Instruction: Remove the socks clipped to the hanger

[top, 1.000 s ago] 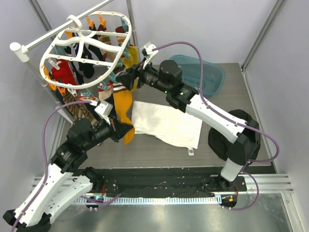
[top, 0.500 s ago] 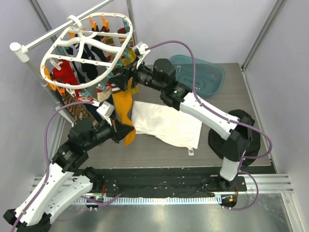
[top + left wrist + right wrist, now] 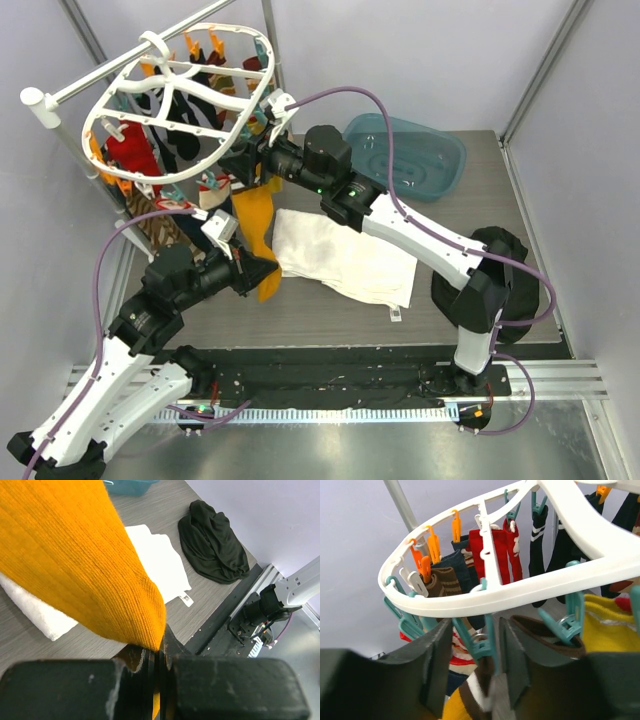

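- The yellow sock (image 3: 256,222) hangs lengthwise from the hanger's (image 3: 178,108) near rim. Its cuff is up at the clips and its toe points down toward the arm bases.
- The left fingers (image 3: 148,661) are pinched together on the sock just above that toe, above the table (image 3: 330,310).
- The right fingers (image 3: 438,669) stand apart on either side of a teal clip (image 3: 483,639) under the rim.
- The oval hanger hangs at the far left, with its long axis running from the left toward the far right.

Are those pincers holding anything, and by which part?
The left pincer pinches the mustard sock by the foot, just above its lowest tip. The right pincer holds nothing, open around a teal clip.
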Controlling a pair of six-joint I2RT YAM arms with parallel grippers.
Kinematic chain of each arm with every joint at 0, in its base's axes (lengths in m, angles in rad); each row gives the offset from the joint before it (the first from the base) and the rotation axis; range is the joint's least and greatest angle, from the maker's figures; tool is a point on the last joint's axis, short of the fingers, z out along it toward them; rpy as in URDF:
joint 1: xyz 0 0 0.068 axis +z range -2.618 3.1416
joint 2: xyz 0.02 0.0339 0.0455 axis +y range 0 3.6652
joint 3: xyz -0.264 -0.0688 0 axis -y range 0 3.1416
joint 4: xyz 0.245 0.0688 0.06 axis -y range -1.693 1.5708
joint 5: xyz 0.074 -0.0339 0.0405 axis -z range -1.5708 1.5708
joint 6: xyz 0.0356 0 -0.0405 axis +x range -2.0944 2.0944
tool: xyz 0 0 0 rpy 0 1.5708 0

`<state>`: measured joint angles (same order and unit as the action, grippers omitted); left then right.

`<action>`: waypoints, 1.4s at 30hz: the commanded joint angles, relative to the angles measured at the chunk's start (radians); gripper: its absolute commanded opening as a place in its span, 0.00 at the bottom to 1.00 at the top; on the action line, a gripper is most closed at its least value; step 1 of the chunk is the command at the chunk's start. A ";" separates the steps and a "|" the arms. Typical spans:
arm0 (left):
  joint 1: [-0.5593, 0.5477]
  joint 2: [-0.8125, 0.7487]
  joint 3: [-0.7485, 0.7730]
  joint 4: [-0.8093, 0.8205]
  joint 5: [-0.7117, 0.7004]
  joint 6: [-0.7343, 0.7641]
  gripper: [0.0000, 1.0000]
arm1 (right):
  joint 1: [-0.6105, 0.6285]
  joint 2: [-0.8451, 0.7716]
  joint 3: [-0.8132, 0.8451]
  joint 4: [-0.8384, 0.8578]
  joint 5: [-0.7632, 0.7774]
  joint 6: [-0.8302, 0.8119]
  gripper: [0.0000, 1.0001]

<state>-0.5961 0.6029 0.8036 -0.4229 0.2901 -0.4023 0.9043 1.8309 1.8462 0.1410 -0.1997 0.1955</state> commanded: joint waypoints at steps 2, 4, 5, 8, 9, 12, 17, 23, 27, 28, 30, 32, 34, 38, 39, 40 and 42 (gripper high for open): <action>-0.002 0.003 -0.003 0.035 0.026 0.020 0.00 | 0.007 -0.002 0.053 0.034 0.054 -0.027 0.28; -0.002 0.000 -0.006 0.033 0.024 0.017 0.00 | 0.007 -0.002 0.054 0.019 0.046 -0.033 0.15; -0.002 -0.003 -0.007 0.036 0.023 0.017 0.00 | 0.007 -0.004 0.053 0.014 0.046 -0.030 0.11; -0.002 0.000 -0.007 0.033 0.017 0.014 0.00 | 0.007 -0.007 0.048 0.005 0.045 -0.019 0.01; -0.002 0.001 -0.007 0.035 0.017 0.014 0.00 | 0.007 -0.012 0.047 0.006 0.045 -0.018 0.01; -0.002 0.005 -0.007 0.030 0.017 0.011 0.00 | 0.007 -0.019 0.030 0.012 0.049 -0.007 0.01; -0.002 -0.002 -0.009 0.029 0.011 0.010 0.00 | 0.007 -0.054 -0.014 -0.004 0.042 0.015 0.32; -0.002 -0.006 -0.012 0.026 0.012 0.014 0.00 | 0.005 -0.212 -0.215 -0.012 0.008 0.006 0.66; -0.002 -0.018 -0.014 0.032 0.029 0.020 0.00 | 0.007 -0.361 -0.413 0.020 -0.007 -0.047 0.69; -0.002 -0.026 -0.017 0.033 0.032 0.022 0.00 | 0.007 -0.396 -0.491 0.025 -0.018 -0.080 0.70; -0.002 -0.034 -0.017 0.038 0.038 0.020 0.00 | 0.007 -0.475 -0.553 0.022 -0.058 -0.120 0.71; -0.002 -0.041 -0.021 0.047 0.053 0.022 0.00 | 0.007 -0.534 -0.631 0.011 -0.165 -0.174 0.71; -0.004 -0.048 -0.024 0.056 0.081 0.020 0.00 | 0.007 -0.565 -0.717 0.025 -0.281 -0.191 0.74; -0.004 -0.072 -0.034 0.091 0.142 0.013 0.00 | 0.007 -0.617 -0.824 0.113 -0.386 -0.188 0.79; -0.004 -0.075 -0.035 0.108 0.155 0.010 0.00 | 0.008 -0.627 -0.843 0.127 -0.395 -0.185 0.79; -0.002 -0.078 -0.038 0.116 0.170 0.007 0.00 | 0.008 -0.633 -0.873 0.138 -0.406 -0.186 0.80; -0.002 -0.086 -0.043 0.143 0.216 0.000 0.00 | 0.008 -0.636 -0.895 0.154 -0.431 -0.191 0.80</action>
<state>-0.5961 0.5358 0.7673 -0.3897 0.3992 -0.4007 0.9089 1.2175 0.9951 0.2005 -0.5236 0.0319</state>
